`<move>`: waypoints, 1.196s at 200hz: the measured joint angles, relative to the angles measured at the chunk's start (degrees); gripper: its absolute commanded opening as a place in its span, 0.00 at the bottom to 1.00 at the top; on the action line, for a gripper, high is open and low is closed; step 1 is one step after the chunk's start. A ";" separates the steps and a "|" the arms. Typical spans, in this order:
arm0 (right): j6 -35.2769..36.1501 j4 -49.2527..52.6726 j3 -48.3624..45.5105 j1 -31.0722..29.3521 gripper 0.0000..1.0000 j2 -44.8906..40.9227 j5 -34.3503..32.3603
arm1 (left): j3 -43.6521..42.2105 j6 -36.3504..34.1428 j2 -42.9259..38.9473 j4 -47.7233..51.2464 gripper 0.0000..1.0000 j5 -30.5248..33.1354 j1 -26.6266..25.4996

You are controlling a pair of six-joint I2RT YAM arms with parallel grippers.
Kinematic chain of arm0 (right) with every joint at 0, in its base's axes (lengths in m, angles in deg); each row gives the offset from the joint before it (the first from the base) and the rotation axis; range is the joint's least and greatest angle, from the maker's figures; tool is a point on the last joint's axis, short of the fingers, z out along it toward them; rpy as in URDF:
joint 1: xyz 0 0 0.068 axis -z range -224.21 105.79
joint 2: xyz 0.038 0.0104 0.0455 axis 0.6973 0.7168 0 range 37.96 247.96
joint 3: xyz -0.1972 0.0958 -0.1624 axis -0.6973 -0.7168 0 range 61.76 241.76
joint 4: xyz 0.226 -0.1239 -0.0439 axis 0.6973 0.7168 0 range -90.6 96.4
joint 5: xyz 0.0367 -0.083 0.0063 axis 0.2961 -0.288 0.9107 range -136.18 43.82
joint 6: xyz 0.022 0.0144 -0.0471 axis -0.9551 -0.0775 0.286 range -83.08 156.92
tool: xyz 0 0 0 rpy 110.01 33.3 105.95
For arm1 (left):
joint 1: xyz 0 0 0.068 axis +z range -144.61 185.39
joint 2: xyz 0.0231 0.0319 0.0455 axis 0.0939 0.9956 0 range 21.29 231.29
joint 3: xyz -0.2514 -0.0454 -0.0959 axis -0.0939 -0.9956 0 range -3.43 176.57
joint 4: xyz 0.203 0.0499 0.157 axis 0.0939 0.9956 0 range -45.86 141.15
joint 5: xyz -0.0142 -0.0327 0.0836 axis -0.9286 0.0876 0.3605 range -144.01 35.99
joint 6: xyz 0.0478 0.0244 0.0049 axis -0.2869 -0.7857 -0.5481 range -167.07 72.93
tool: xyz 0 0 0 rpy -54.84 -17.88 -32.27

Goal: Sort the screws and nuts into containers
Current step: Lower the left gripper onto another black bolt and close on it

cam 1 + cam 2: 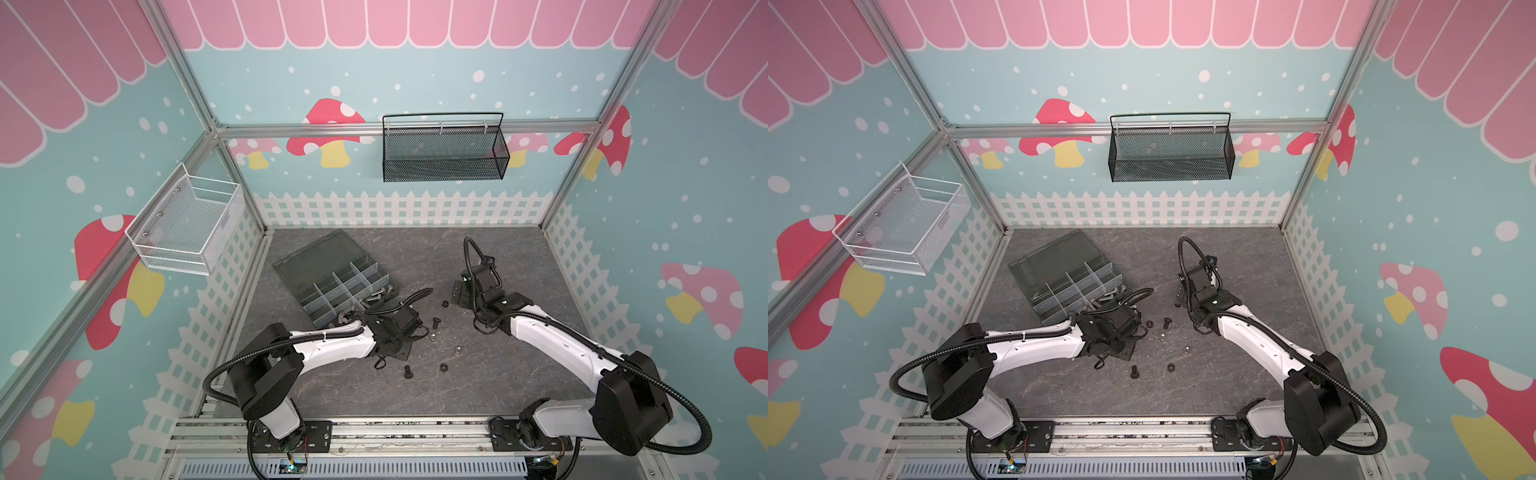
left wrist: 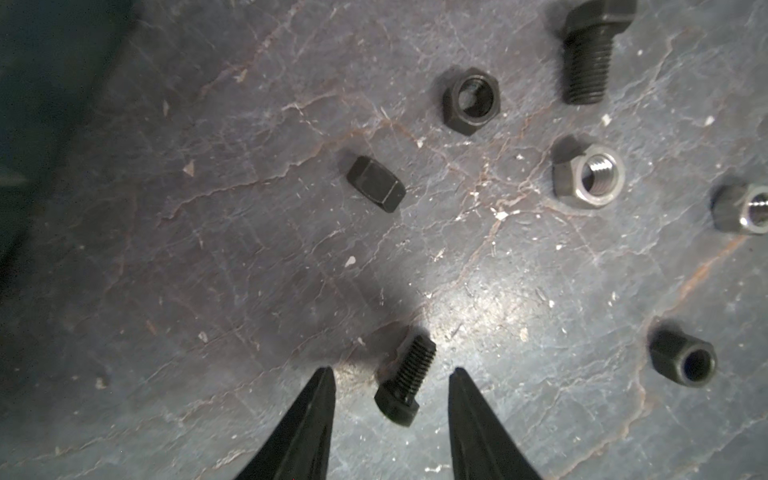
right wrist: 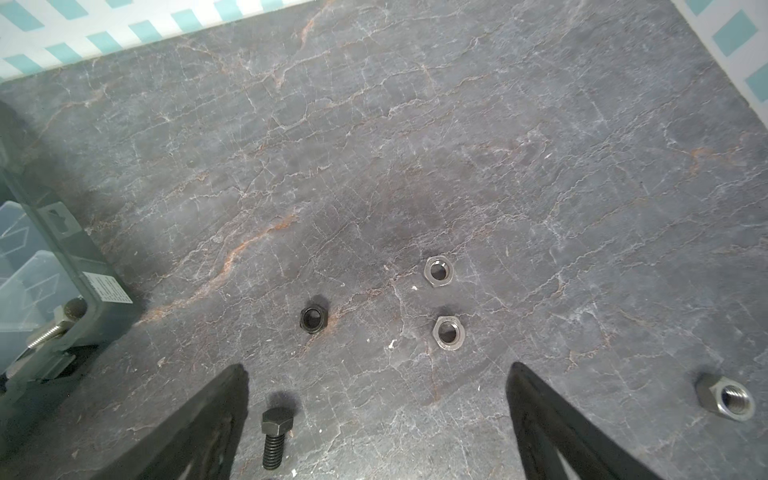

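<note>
Left wrist view: we see the left claw spread, its 2 black tapered fingers flanking a black screw that lies flat on the worktop. There is a gap on each side, so nothing is pinched. This screw is matt and dark, with a hex head and a short, finely threaded shank. Beyond it, all apart from one another, lie an edge-on black nut, a flat black nut, a silver nut with bright threads in its bore, and a second black screw. The worktop looks like grey slate, crossed by pale and rusty veins.

In the right wrist view the right claw stands wide apart and holds nothing. A third black screw lies just beside 1 finger without touching it. Ahead lie a small black nut, a thin silver nut and a second thin silver nut. At that view's edge we see a corner of the organizer box, dark grey translucent plastic, with a shiny silver screw inside it.

In both top views the box sits open toward the back left of the worktop, its lid laid flat behind. Clear dividers form small rectangular compartments. The loose screws and nuts lie between the 2 arms.
</note>
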 measured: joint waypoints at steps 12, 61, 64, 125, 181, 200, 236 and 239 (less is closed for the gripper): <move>-0.07 -0.02 -0.11 0.02 0.98 -0.52 -0.39 | 0.00 -0.04 0.66 0.04 0.42 -0.22 0.00; -1.20 0.24 -1.38 0.07 0.98 -0.96 -1.51 | 0.00 -0.22 2.58 0.00 0.39 -0.85 0.00; -1.25 0.26 -1.40 0.07 0.98 -0.96 -1.55 | 0.00 -0.22 2.80 0.00 0.39 -0.87 0.00; -1.68 0.31 -1.81 0.13 0.98 -1.95 -2.12 | 1.38 -0.15 4.92 0.02 0.34 -0.35 0.00; -1.99 0.37 -2.27 0.39 0.98 -2.34 -2.34 | 1.40 0.46 4.96 0.61 0.26 -0.13 0.04; -2.19 0.39 -2.45 0.39 0.98 -2.36 -2.34 | 1.38 0.76 4.90 1.01 0.23 -0.35 0.07; -2.40 0.44 -2.58 0.39 0.98 -2.36 -2.34 | 1.27 1.44 4.59 1.51 0.25 -1.81 0.07; -2.43 0.44 -2.58 0.39 0.98 -2.36 -2.34 | 1.22 1.55 4.57 1.51 0.26 -1.99 0.07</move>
